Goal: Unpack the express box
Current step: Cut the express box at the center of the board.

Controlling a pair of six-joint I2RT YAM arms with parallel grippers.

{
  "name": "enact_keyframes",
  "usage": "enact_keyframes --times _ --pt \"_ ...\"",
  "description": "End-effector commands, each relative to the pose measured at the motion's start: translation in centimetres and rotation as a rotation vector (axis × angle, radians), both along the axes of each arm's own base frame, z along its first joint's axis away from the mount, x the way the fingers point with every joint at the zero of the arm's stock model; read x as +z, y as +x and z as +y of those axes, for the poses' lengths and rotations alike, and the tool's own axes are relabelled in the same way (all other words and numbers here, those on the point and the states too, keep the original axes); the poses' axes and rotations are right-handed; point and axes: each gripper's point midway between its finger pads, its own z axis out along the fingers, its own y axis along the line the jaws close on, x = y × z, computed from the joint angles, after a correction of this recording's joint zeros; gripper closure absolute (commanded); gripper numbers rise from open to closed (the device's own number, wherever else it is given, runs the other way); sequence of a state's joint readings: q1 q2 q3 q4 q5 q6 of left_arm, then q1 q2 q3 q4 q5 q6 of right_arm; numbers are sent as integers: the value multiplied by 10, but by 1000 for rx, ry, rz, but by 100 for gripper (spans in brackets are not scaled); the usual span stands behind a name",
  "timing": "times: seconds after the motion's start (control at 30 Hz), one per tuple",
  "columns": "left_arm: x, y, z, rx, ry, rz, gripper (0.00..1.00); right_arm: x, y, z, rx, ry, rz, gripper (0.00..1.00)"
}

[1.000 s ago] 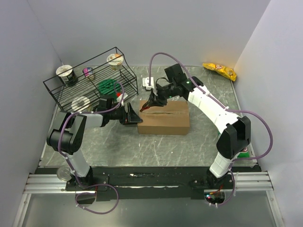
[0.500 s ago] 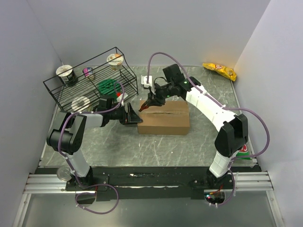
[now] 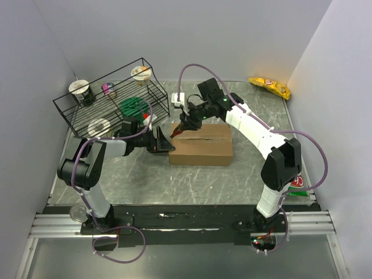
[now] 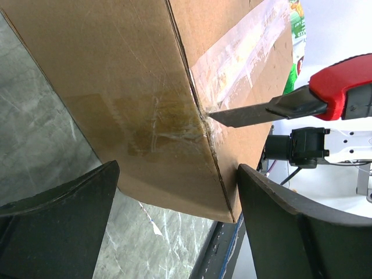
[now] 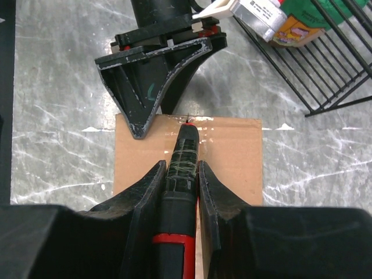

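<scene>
Looking down on a grey marbled table (image 3: 174,180), a closed brown cardboard box (image 3: 203,150) lies near the middle with a long side facing the arms. Its top flaps are sealed along the centre seam with clear tape (image 4: 244,52). The left gripper (image 3: 168,142) lies low at the box's left end, its two black fingers spread wide apart with the end of the box between them. Whether they touch the cardboard cannot be told. The right gripper (image 3: 187,122) reaches in from the far right side and points down towards that same end, its fingers clamped on the black and red handle of a knife (image 3: 179,131). In the left wrist view, the tip of the thin grey blade (image 4: 244,114) meets the taped seam right at the top edge of the box's end. Behind the left gripper stands a black wire rack (image 3: 99,79) holding several cups (image 3: 81,91) and a green lid (image 3: 133,106). A yellow bag (image 3: 269,86) lies at the far right corner of the table, well apart from the box
</scene>
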State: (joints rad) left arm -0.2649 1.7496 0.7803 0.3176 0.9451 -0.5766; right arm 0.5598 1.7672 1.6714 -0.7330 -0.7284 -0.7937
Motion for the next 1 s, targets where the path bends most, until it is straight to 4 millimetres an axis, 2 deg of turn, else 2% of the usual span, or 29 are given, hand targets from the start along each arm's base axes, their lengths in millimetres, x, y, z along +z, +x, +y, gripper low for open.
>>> enact_keyframes --times 0.0,0.43,0.97 --pt "-26 -3 8 27 85 11 13 8 2 -4 -35 -51 0 100" --pt "-29 -2 8 30 88 14 13 -1 -4 -29 -87 -139 18 100" --pt "-33 0 8 28 101 23 14 -3 5 -58 -145 -179 -1 100"
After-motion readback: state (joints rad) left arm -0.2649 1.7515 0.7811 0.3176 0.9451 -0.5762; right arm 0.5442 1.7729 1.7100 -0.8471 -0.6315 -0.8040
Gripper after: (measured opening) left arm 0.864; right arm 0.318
